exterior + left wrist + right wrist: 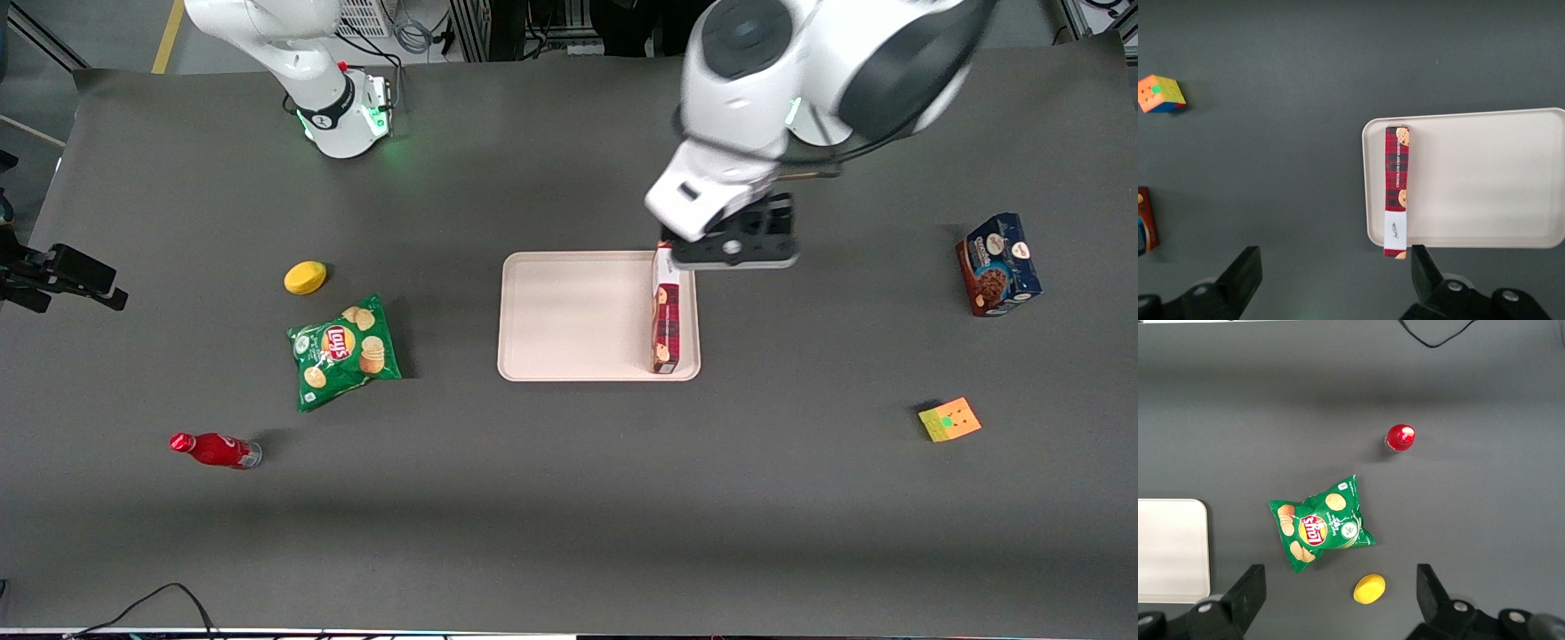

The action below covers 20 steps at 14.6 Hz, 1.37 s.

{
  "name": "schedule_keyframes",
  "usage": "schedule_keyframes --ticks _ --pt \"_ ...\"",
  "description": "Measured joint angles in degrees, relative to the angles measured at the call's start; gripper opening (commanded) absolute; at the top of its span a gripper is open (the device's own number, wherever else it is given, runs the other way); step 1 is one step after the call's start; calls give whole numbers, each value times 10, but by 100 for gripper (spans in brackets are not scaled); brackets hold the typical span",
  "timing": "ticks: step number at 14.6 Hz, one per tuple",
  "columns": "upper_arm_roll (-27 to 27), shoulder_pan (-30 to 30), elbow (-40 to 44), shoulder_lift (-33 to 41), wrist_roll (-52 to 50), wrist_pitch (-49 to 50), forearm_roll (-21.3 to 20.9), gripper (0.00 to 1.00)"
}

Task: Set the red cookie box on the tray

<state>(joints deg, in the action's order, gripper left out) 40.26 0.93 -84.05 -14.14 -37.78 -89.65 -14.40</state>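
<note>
**Cookie box on tray, jaws clear of it**

Front view: the red cookie box (665, 318) stands on its long narrow edge on the tray (578, 316), along the short rim toward the working arm's end. The gripper (734, 247) hangs above the box's white end, farther from the camera.

Left wrist view: the jaws are spread wide and hold nothing. The red cookie box (1397, 191) lies apart from both fingers (1423, 268), its white end nearest them, along the tray (1485, 180) edge.

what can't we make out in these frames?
- Left wrist view: the picture's edge cuts off most of the blue box.
- Both views: whether the red cookie box lies fully inside the tray rim.
</note>
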Motion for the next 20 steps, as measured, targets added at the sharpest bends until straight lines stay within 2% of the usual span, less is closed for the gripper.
schedule_keyframes --ticks 3,6,8,12,20 --pt "-89 -22 -2 54 125 7 91 100" --pt "-191 -29 -28 94 229 10 129 100" --pt "-230 -30 -66 117 246 -11 141 100" --pt "-244 -30 -208 180 248 -127 143 100" --pt "-278 -30 -225 201 280 -133 143 100"
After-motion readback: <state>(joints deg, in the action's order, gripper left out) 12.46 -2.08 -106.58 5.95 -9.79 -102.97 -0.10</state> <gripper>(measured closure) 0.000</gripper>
